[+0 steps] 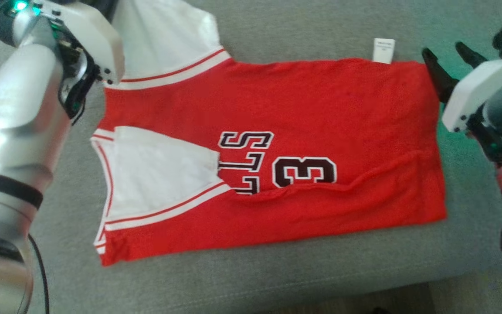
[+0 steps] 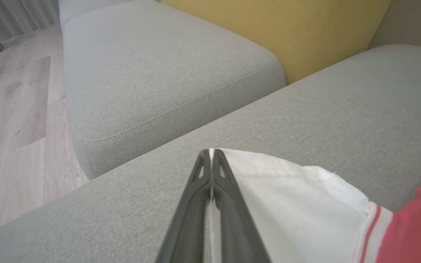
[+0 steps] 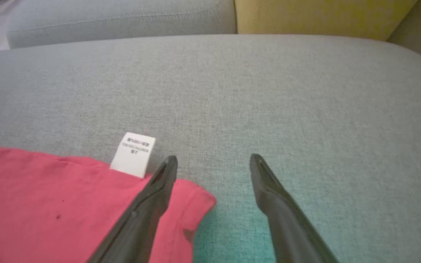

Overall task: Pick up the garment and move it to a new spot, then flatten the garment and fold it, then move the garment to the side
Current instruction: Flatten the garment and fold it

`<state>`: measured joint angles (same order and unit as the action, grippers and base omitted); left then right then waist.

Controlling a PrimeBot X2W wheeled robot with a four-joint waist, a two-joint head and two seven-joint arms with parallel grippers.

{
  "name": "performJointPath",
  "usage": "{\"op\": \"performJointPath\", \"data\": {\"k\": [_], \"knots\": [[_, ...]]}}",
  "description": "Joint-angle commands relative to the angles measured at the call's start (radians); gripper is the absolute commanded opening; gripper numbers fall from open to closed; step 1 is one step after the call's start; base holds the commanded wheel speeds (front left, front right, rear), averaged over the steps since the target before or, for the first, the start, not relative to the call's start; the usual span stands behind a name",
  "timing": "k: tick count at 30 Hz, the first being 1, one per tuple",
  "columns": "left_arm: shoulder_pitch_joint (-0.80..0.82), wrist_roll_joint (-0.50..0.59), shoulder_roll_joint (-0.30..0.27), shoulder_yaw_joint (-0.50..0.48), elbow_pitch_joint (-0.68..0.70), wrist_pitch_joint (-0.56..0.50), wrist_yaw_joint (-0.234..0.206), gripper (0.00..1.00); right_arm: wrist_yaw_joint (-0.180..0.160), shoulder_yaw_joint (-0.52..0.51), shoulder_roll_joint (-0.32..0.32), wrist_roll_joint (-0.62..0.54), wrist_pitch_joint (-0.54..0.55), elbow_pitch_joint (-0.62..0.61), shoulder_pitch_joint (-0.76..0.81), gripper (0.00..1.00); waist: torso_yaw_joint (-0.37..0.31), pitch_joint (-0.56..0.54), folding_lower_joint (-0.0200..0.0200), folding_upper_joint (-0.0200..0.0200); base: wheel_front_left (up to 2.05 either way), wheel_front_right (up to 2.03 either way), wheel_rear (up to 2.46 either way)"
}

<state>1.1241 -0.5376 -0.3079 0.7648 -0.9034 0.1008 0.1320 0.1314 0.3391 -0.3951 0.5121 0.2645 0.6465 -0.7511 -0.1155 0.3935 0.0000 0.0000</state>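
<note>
The garment (image 1: 320, 109) is a red jersey with white sleeves, dark lettering and a "3", lying partly folded on the grey sofa cushion (image 1: 277, 279), its near side and near sleeve turned in over the front. In the left wrist view my left gripper (image 2: 210, 151) is shut on the edge of the far white sleeve (image 2: 287, 197), with a sliver of white cloth between its fingers. My right gripper (image 1: 444, 50) stands open at the jersey's far right hem corner (image 3: 196, 199). One finger (image 3: 148, 204) hangs over the red cloth, the other (image 3: 276, 204) over bare cushion. A white care label (image 3: 133, 154) sticks out beside it.
A second grey cushion (image 2: 159, 73) lies beyond a seam, with a yellow backrest (image 2: 305, 33) behind it. Pale wooden floor (image 2: 9, 109) runs along the sofa's left end. The cushion's front edge (image 1: 364, 292) drops off close to me.
</note>
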Motion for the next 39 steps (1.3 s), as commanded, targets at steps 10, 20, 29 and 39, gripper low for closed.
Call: {"op": "performJointPath", "data": {"k": [10,20,29,39], "knots": [[-0.009,-0.024,-0.04,-0.013,0.134,0.001,-0.008,0.0,-0.001,0.087,-0.091,0.083,0.033,0.078,-0.027,1.0,0.074,-0.019,0.0,0.0,0.0,0.0,0.0],[-0.029,-0.03,-0.06,-0.004,0.219,-0.033,-0.032,0.0,-0.001,0.179,-0.101,0.133,0.058,0.142,-0.048,1.0,0.071,-0.012,0.0,0.0,0.0,0.0,0.0],[-0.05,-0.042,-0.078,-0.004,0.248,-0.046,-0.048,0.0,-0.001,0.237,-0.104,0.206,0.062,0.141,-0.058,0.0,0.056,-0.027,0.0,0.0,0.0,0.0,0.0],[-0.037,-0.068,-0.091,-0.046,0.247,-0.014,-0.095,0.0,-0.001,0.239,-0.117,0.166,-0.12,0.194,-0.133,0.0,0.069,-0.012,0.0,0.0,0.0,0.0,0.0]]}}
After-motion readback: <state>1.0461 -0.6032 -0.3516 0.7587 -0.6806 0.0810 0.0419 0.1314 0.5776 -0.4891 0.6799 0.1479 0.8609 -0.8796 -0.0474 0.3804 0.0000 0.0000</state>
